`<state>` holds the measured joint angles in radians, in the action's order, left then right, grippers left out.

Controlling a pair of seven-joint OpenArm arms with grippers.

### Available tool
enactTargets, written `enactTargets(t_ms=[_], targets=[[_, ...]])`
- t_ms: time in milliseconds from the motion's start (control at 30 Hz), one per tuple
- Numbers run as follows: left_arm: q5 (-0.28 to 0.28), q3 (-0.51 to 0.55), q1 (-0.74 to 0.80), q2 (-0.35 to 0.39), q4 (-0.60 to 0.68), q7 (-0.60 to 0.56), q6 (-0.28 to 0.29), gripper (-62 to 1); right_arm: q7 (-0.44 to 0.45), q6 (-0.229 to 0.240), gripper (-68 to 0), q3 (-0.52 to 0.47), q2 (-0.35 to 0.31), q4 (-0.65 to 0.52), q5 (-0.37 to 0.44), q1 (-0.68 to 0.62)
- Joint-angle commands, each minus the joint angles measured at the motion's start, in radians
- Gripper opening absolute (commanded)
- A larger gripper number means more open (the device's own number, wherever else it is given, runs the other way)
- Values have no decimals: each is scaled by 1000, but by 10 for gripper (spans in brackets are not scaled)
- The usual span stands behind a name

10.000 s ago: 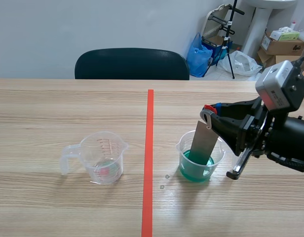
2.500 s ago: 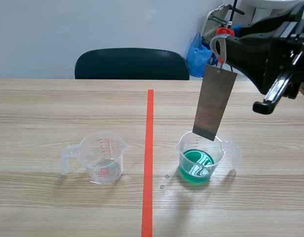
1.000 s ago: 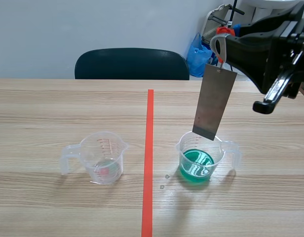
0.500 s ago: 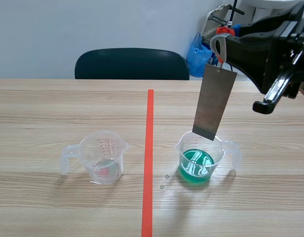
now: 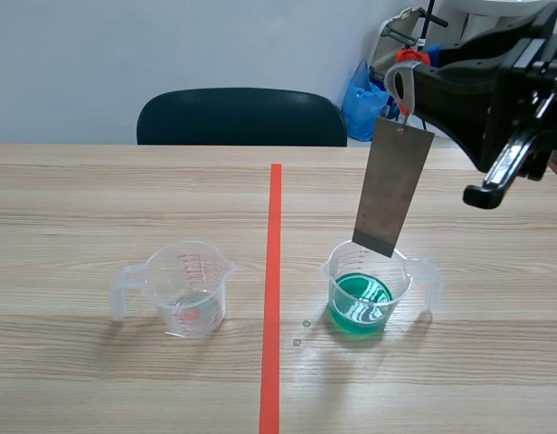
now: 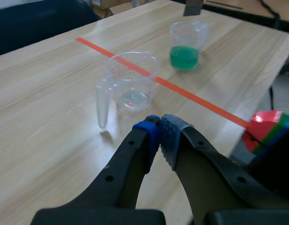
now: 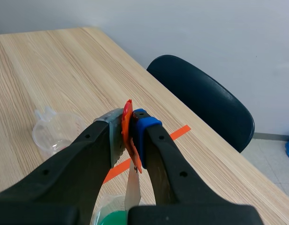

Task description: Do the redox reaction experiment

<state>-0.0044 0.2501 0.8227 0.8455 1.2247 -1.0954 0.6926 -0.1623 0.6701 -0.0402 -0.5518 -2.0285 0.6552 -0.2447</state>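
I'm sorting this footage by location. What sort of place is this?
Likely an office or storeroom used as a makeshift lab: a wood-grain table with a black chair behind it, cardboard boxes and a blue bag heaped in the corner, and a plastic beaker of green liquid.

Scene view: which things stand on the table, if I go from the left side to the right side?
In order: clear measuring cup, orange-red tape line, measuring cup with green liquid. The metal plate hanging from the right gripper overlaps that cup, so it is left out.
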Motion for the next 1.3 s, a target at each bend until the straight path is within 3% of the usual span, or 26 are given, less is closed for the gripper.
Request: enactTargets(t_ms=[0,300,433,600,767,1033,1267], targets=[[-31,-46,-86,3,20,33,3,-584,18,-3,-669,-14,-10,-18,11,9],[-214,-445,-570,0,20,338,3,-584,18,-3,-669,-14,-10,-18,11,9],[-302,-615,-768,-58,19,525,3,-584,18,-3,-669,-14,-10,-18,11,9],[-385,-766,-938,-158,18,669,3,-584,18,-3,-669,-14,-10,-18,11,9],[-400,-860,-1039,-272,18,801,3,-584,18,-3,-669,-14,-10,-18,11,9],[-400,-924,-1105,-410,17,905,3,-584,18,-3,-669,-14,-10,-18,11,9],[-397,-931,-1122,-485,16,959,-72,-583,18,-3,-669,-14,-10,-18,11,9]])
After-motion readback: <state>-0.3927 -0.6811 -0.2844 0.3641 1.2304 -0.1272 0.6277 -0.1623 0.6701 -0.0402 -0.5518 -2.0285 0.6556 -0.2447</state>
